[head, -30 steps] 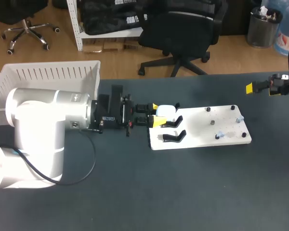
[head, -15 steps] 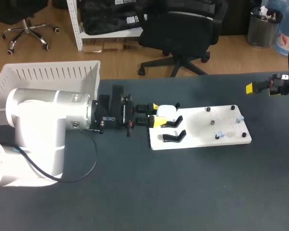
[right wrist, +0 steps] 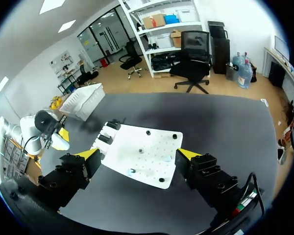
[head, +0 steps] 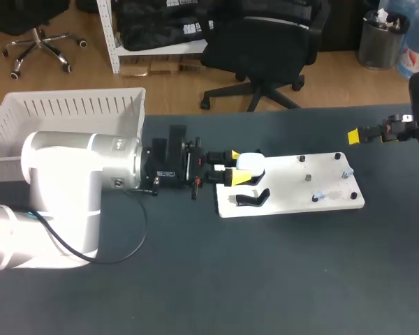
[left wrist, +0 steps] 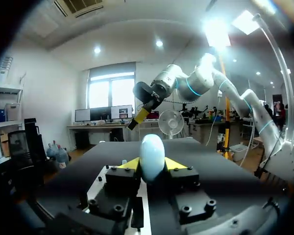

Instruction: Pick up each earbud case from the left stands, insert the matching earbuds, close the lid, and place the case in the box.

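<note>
The left gripper (head: 235, 166) is clamping the earbud case (head: 252, 162) at the board's (head: 300, 192) left edge, already lifted clear of the stands (head: 251, 199).

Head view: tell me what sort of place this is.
Likely a robotics test bench in a lab: a dark table carries a white fixture board with black stands, a white box sits at its corner, and the left gripper is shut on an earbud case.
</note>
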### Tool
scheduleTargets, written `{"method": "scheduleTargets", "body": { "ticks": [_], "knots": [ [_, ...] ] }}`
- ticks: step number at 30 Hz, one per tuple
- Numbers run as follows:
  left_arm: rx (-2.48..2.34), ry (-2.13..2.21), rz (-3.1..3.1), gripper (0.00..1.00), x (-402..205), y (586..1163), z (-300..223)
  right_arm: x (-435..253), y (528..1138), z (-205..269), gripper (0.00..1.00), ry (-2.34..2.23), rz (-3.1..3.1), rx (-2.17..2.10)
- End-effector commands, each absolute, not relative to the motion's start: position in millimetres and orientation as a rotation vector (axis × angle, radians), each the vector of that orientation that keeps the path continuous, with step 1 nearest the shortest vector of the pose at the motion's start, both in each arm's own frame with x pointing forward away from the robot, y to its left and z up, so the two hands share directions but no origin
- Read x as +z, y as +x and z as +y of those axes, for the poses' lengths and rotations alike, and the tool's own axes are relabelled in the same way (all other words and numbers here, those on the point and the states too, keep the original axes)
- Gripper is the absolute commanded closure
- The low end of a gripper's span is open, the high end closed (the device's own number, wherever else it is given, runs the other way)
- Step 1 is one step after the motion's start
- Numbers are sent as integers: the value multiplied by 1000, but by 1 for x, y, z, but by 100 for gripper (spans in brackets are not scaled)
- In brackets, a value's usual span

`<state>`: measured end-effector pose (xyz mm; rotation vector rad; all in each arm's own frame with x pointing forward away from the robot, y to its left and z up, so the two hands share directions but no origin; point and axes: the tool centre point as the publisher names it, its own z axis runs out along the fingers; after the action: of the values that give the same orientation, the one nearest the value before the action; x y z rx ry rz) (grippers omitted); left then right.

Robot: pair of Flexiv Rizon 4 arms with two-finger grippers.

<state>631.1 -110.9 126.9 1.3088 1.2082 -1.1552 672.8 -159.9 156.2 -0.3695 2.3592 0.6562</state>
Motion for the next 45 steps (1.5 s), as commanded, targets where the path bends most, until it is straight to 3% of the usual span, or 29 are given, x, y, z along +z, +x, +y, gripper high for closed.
{"method": "scheduleTargets", "body": {
  "ticks": [1, 45],
  "knots": [
    [-1157, 1309, 1198, 100, 126, 633, -115, 164, 657, -157, 0, -393, 2355, 665],
    [-1248, 1281, 1147, 100, 119, 637, -137, 163, 594, -60, 0, -640, 2444, 705]
  ]
}}
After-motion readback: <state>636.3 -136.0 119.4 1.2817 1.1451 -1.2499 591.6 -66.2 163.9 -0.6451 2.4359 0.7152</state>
